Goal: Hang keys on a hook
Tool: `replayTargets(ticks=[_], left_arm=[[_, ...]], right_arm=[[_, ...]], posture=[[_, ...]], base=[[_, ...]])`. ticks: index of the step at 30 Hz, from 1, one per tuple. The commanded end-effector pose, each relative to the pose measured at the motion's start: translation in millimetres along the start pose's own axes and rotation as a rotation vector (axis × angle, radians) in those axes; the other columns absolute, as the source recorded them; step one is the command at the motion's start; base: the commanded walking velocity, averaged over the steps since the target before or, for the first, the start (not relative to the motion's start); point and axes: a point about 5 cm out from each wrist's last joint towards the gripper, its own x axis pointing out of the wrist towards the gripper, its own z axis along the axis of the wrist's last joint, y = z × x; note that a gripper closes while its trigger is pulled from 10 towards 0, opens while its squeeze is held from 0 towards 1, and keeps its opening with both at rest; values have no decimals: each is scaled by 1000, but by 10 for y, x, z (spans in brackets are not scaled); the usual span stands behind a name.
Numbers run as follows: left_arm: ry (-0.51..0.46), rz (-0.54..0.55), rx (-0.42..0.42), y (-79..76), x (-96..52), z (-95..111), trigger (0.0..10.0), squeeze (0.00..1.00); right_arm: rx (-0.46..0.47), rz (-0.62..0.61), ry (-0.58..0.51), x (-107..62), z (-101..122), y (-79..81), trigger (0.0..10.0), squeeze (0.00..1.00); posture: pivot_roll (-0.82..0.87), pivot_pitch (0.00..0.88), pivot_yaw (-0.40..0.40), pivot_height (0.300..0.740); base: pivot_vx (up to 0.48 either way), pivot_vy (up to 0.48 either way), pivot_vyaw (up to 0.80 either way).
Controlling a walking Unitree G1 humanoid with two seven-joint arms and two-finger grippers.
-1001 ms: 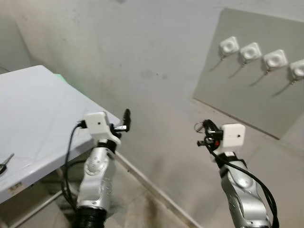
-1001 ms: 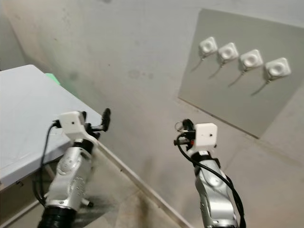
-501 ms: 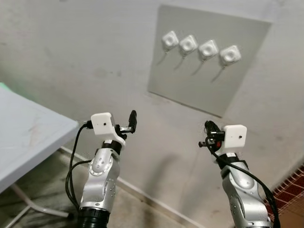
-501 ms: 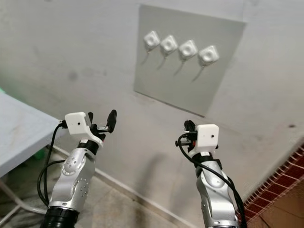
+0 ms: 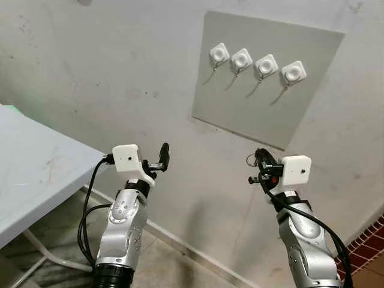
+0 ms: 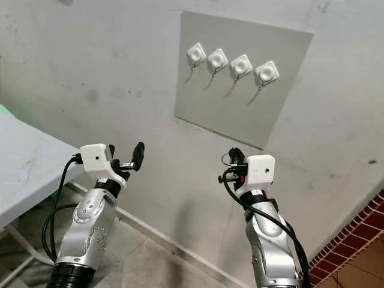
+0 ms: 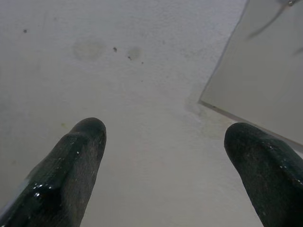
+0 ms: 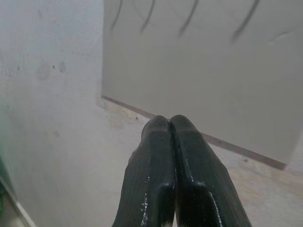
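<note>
facing the board (image 5: 267, 84) of hooks (image 5: 242, 59): right gripper (image 5: 259, 162) below it, pressed closed, key ring (image 5: 251, 158) at fingers; left gripper (image 5: 163, 157) spread wide, holding nothing.

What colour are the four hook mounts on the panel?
White, on a grey panel; the mounts show best in the left eye view.

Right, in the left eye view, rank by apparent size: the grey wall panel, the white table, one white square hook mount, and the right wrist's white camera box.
1. Grey rectangular wall panel and white table: similar; the table is cropped and nearer, so unranked.
2. White camera box on the right wrist.
3. White square hook mount, though it is farther away.
</note>
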Motion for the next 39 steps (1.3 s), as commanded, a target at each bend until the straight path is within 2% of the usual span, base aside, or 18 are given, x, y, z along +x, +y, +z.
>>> replayTargets(ticks=[1, 12, 20, 22, 25, 32, 39], left_arm=[[-4, -30, 4, -56, 12, 34, 10000, 0], [-5, -26, 6, -50, 8, 44, 10000, 0], [-19, -52, 47, -127, -18, 47, 10000, 0], [-24, -70, 18, -148, -22, 54, 10000, 0], [-23, -88, 55, -184, -23, 58, 10000, 0], [-26, -204, 91, -358, -48, 71, 10000, 0], [-26, -373, 100, -616, -95, 88, 10000, 0]], right_arm=[[1, -6, -27, 0, 54, -20, 10000, 0], [5, -3, -22, 1, 37, -5, 10000, 0], [6, 2, -17, -2, 23, 4, 10000, 0], [7, 6, -17, -2, 23, 8, 10000, 0], [7, 9, -17, -4, 22, 8, 10000, 0], [6, 12, -24, 10, 41, 12, 10000, 0], [0, 13, -30, 7, 49, 10, 10000, 0]], posture=[[13, 6, -64, 740], [19, 7, -64, 740], [22, 8, -67, 740], [21, 7, -66, 740], [22, 7, -68, 740], [24, 2, -70, 740], [21, 0, -73, 740]], base=[[247, 0, 0], [248, 0, 0], [0, 0, 0], [0, 0, 0], [0, 0, 0], [0, 0, 0], [0, 0, 0]])
